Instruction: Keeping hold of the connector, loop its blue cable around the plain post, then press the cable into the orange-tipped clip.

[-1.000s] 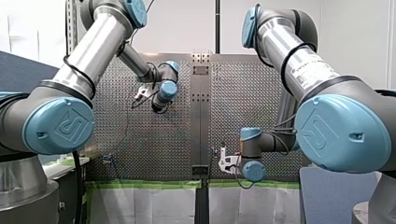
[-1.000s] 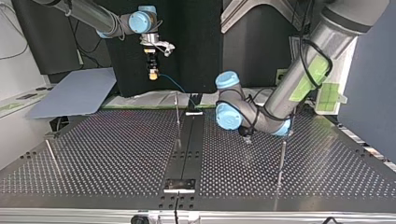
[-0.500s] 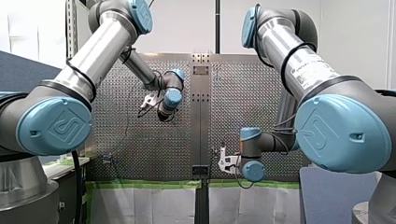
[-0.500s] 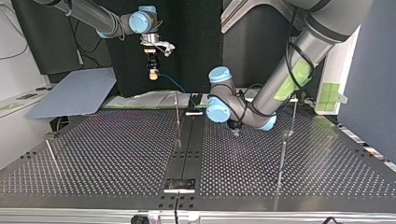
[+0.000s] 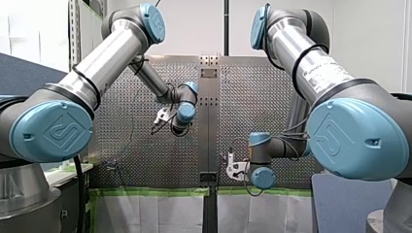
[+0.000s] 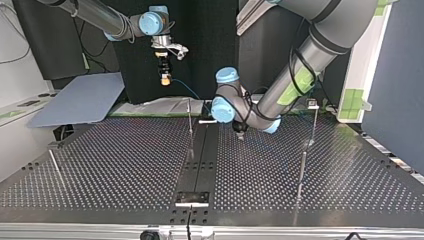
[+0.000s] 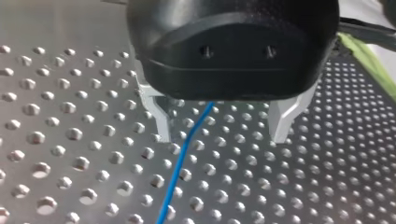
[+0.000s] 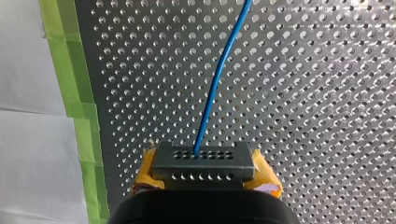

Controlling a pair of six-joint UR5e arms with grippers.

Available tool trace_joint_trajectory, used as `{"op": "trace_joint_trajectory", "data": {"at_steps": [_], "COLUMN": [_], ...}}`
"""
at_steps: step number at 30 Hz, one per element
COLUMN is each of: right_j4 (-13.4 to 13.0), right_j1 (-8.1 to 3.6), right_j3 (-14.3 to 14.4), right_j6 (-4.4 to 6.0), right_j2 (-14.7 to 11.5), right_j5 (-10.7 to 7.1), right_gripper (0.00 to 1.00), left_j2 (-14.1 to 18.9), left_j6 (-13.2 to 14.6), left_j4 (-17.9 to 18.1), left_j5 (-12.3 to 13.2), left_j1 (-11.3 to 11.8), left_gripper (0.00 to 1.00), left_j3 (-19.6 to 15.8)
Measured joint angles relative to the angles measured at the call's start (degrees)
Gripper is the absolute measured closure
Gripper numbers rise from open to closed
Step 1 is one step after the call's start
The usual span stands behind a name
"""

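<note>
Between the yellow pads of my right gripper (image 8: 204,173) sits a dark connector (image 8: 203,158), and the gripper is shut on it. Its blue cable (image 8: 219,79) runs away over the perforated plate. In the top view that right gripper (image 6: 163,79) hangs high at the back left with the cable (image 6: 187,91) sloping down from it. My left gripper (image 7: 219,133) is open low over the plate, and the cable (image 7: 184,156) passes loosely between its metal fingers (image 7: 159,121). A thin post (image 6: 190,119) stands near the middle strip. No orange tip shows on any post.
More thin posts stand at the top view's right (image 6: 302,172), left (image 6: 55,167) and back right, the last with a pale block (image 6: 313,104) on top. A blue-grey board (image 6: 80,100) lies at the back left. Green tape (image 8: 70,70) lines the plate's edge.
My left arm has swung toward the table's middle strip, leftward in the top view, carrying its open gripper along the cable. My right arm has held still with the connector.
</note>
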Motion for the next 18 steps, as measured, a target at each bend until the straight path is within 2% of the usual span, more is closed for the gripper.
{"op": "trace_joint_trajectory", "data": {"at_steps": [5, 12, 18], "right_j4": [0.1, 0.3, 0.7], "right_j1": [0.10, 0.21, 0.31], "right_j3": [-0.1, -0.2, -0.2], "right_j6": [-0.03, -0.15, -0.37], "right_j2": [-0.1, -0.1, -0.2], "right_j5": [0.00, 0.00, 0.04], "right_gripper": [1.00, 1.00, 1.00], "left_j2": [-0.4, -3.9, -6.3], "left_j6": [-0.2, -0.3, -1.4], "left_j4": [1.0, 1.2, 3.5], "left_j5": [0.1, 0.3, 2.4], "left_j1": [-0.1, -0.8, -2.2], "left_gripper": [0.00, 0.00, 0.00], "left_j3": [0.1, 1.2, 2.1]}}
